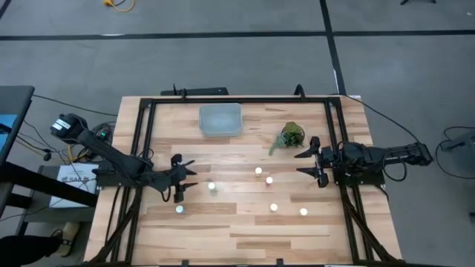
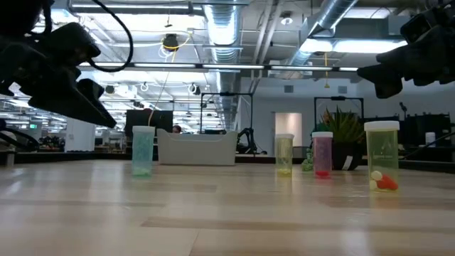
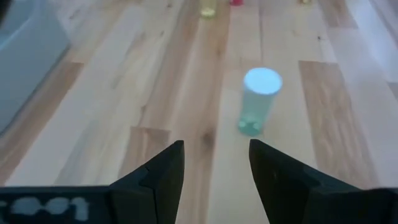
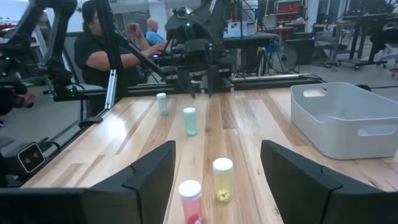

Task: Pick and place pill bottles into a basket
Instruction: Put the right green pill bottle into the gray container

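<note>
Two matte black arms, angular and boxy, one at each side of the counter.

The left gripper [image 1: 182, 180] and the right gripper [image 1: 312, 162] each end in a pair of flat, wedge-shaped dark fingers [image 3: 163, 176] with bevelled inner edges. The left arm's rear joint carries a small white label, with thin black cables trailing off behind it. Blurred white lettering marks the base of one of the left gripper's fingers.

I see grey floor [image 1: 223, 18] crossed by dark tape lines around my wooden table [image 1: 237, 237]. Beyond it, ceiling ducts [image 2: 220, 28], strip lights [image 2: 327, 46], and people seated at benches [image 4: 106, 50].
</note>
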You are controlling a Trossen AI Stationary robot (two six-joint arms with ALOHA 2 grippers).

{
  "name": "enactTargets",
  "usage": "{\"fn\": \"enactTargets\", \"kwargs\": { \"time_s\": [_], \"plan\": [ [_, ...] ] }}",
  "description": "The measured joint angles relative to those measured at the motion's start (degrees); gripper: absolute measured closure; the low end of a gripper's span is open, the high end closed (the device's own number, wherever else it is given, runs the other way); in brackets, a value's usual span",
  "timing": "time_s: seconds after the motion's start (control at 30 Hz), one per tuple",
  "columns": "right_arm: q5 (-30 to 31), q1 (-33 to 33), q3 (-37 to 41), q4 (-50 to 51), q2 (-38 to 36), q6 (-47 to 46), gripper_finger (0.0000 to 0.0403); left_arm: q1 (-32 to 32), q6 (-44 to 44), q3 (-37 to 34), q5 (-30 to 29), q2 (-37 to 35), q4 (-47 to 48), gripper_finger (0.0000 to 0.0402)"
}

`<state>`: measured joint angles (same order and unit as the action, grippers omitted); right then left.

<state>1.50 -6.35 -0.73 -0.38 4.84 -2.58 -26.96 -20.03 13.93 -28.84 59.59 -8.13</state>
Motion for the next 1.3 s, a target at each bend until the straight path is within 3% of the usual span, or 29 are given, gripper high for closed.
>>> {"fn": "enactTargets", "kwargs": {
  "time_s": [0.4,0.63,0.9,1.3],
  "plan": [
    [0.0,0.0,0.0,0.0,0.0,0.0,0.0172,2.0,1.1,8.2,4.8,15.0,-0.4,0.0231],
    [0.0,0.0,0.0,0.0,0.0,0.0,0.0172,5.5,7.4,13.0,8.2,20.5,-0.5,0.0231],
    [0.0,0.0,0.0,0.0,0.0,0.0,0.0172,8.2,9.8,15.7,15.2,22.1,-0.5,0.0231],
    [0.0,0.0,0.0,0.0,0.0,0.0,0.0172,8.4,12.7,15.8,19.5,22.1,-4.4,0.0231]
  ]
}}
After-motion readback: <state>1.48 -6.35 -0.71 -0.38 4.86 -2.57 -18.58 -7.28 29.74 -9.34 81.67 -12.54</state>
